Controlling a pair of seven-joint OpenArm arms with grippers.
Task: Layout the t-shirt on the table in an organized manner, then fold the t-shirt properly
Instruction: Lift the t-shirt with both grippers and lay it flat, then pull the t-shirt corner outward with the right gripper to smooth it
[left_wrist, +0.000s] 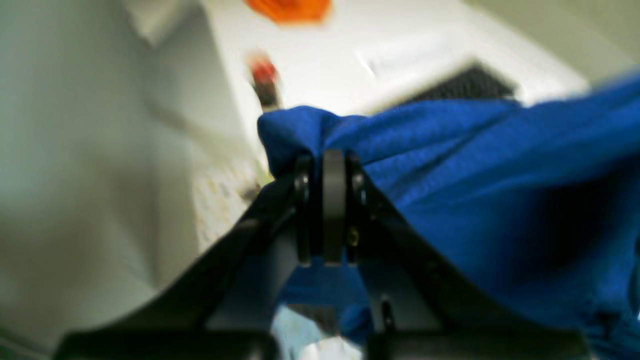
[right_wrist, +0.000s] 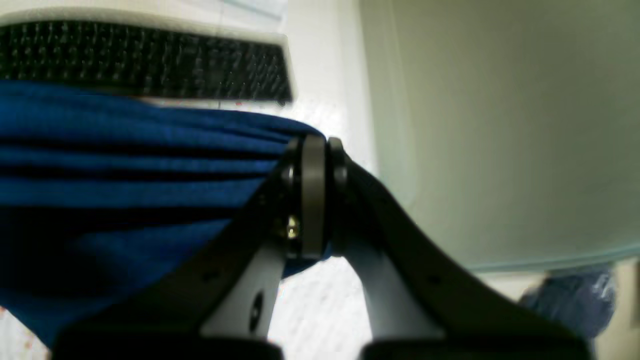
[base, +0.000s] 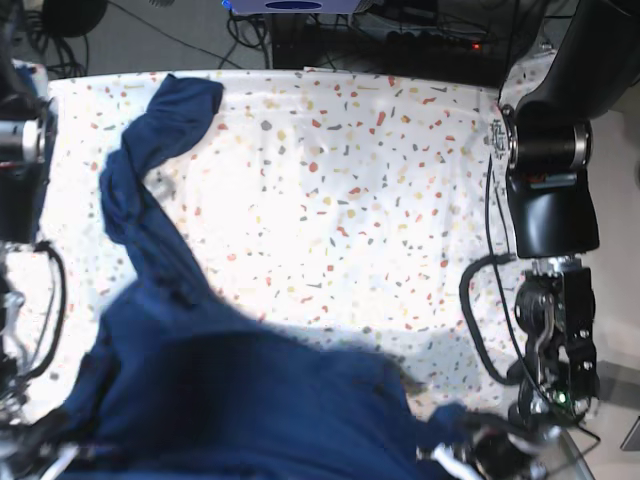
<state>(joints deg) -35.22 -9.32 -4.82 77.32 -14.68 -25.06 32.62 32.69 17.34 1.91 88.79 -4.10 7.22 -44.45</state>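
T-shirt cloth hangs lifted over the near side of the table, with one sleeve trailing toward the far corner. The left gripper is pinched tight on a bunched edge. The right gripper is pinched tight on another edge. I think this is the laying-out step. Next, both arms should pull apart and lay it down flat.

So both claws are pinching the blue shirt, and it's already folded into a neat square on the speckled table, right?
Not quite. Both the left gripper and right gripper are pinching the t-shirt, but it isn't folded: the base view shows it bunched and wrinkled, one part trailing across the table.
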